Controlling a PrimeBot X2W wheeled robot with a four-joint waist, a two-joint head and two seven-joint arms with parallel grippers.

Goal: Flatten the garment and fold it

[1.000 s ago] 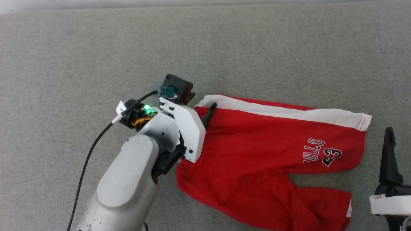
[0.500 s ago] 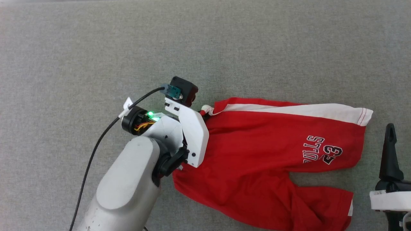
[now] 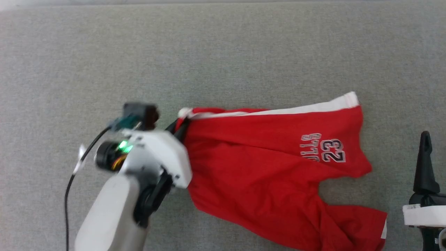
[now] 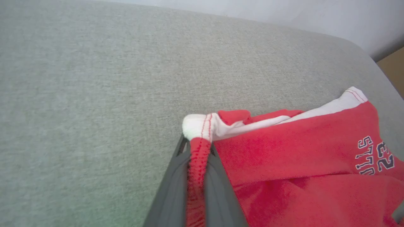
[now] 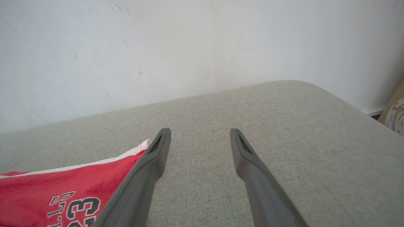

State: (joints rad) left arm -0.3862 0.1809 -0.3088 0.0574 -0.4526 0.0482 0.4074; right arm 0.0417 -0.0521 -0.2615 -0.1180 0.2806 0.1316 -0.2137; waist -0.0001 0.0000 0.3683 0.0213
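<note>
The red shorts [image 3: 258, 164] lie spread on the grey surface, white side stripe along the far edge and the "23" print [image 3: 325, 151] near the right leg hem. My left gripper [image 3: 181, 127] is shut on the waistband's far left corner, and the left wrist view shows the red and white hem [image 4: 197, 148] pinched between its fingers [image 4: 172, 189]. A second leg [image 3: 352, 226] lies rumpled at the lower right. My right gripper [image 5: 200, 135] stands open over bare cloth to the right of the shorts [image 5: 63, 192], apart from them; it also rises at the head view's right edge [image 3: 425, 139].
The grey fabric-covered surface [image 3: 223, 55] stretches wide on all sides of the shorts. A white wall [image 5: 189, 44] stands behind its far edge, and the surface rounds off at the right corner [image 5: 347, 104]. A black cable [image 3: 69, 188] trails from my left wrist.
My left gripper closed on the waistband corner and pulled it to the left; the shorts slid left with it and the upper leg drew in from the right.
</note>
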